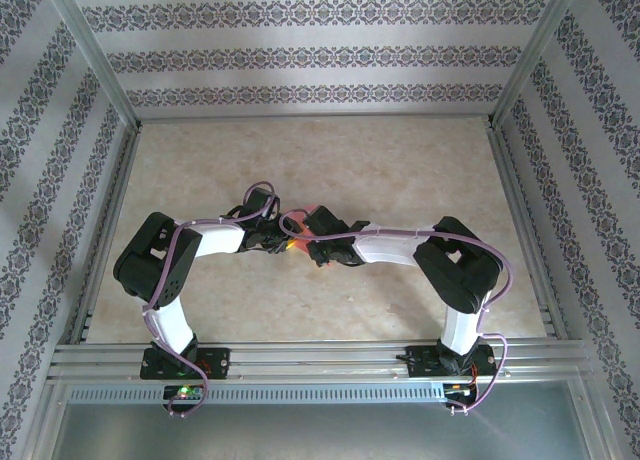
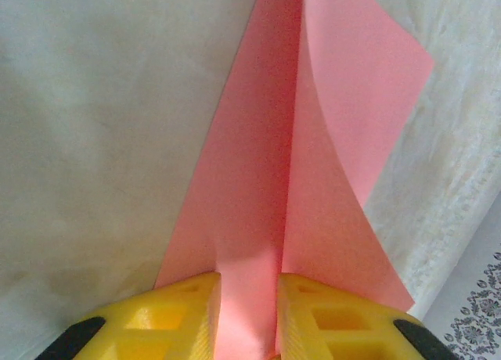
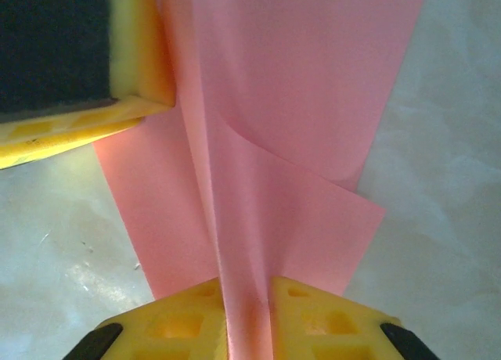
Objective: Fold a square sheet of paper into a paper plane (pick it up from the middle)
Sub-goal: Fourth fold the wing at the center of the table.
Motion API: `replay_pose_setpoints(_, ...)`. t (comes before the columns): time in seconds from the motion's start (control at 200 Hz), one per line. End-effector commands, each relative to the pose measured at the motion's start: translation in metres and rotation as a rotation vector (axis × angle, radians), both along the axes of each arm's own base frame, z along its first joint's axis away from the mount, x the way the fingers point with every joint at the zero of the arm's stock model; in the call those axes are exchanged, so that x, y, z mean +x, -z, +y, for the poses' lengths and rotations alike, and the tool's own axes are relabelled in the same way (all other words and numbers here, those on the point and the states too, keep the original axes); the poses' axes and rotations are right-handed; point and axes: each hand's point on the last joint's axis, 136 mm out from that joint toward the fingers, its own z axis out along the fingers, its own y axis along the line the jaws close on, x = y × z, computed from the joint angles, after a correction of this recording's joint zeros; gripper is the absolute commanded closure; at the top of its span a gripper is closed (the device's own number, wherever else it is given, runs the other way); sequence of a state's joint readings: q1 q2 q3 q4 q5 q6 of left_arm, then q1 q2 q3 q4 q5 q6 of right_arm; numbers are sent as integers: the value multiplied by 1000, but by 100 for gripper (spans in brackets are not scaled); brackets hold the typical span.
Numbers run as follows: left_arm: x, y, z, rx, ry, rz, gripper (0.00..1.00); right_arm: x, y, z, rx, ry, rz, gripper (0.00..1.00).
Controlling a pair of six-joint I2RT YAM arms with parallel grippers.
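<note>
You have the square sheet of paper (image 3: 297, 102) at the middle of the table (image 1: 400, 170), caught between both arms. Your left gripper (image 2: 246, 297) has its yellow jaws drawn narrow on a raised ridge of the pink sheet, with one flap curling to its right. Your right gripper (image 3: 249, 309) pinches the same ridge from the opposite end, jaws even narrower, near the left one's finger.
</note>
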State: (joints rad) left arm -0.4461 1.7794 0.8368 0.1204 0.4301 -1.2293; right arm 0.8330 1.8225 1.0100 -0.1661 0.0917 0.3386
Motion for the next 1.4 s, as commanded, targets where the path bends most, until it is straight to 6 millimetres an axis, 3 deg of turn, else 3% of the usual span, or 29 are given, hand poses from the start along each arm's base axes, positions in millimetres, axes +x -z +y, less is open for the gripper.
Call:
replay_pose_setpoints(0.0, -13, 11, 5, 49, 21, 37, 74, 3, -5, 4, 40, 8, 9, 81)
replay_pose_setpoints(0.23, -11, 2, 3, 40, 27, 17, 74, 3, -4, 4, 100, -15, 21, 85)
replay_pose_setpoints(0.335, -7, -14, 4, 33, 26, -33, 74, 3, -2, 4, 147, -35, 33, 86)
replay_pose_setpoints(0.565, -12, -37, 23, 71, -11, -104, 75, -1, -3, 2, 292, -82, 71, 86)
replay_pose_setpoints(0.72, -13, -45, 14, 3, 3, -134, 79, -9, 0, 3, 379, -117, 110, 85)
replay_pose_setpoints(0.904, -10, -40, -2, -51, 35, -124, 80, -15, 4, 0, 410, -140, 122, 83)
replay_pose_setpoints(1.224, -9, -16, -4, -16, 54, -59, 89, -17, 2, -9, 354, -233, 47, 84)
replay_pose_setpoints(1.394, -9, -9, -6, -14, 58, -45, 89, -14, -1, -10, 336, -276, 13, 84)
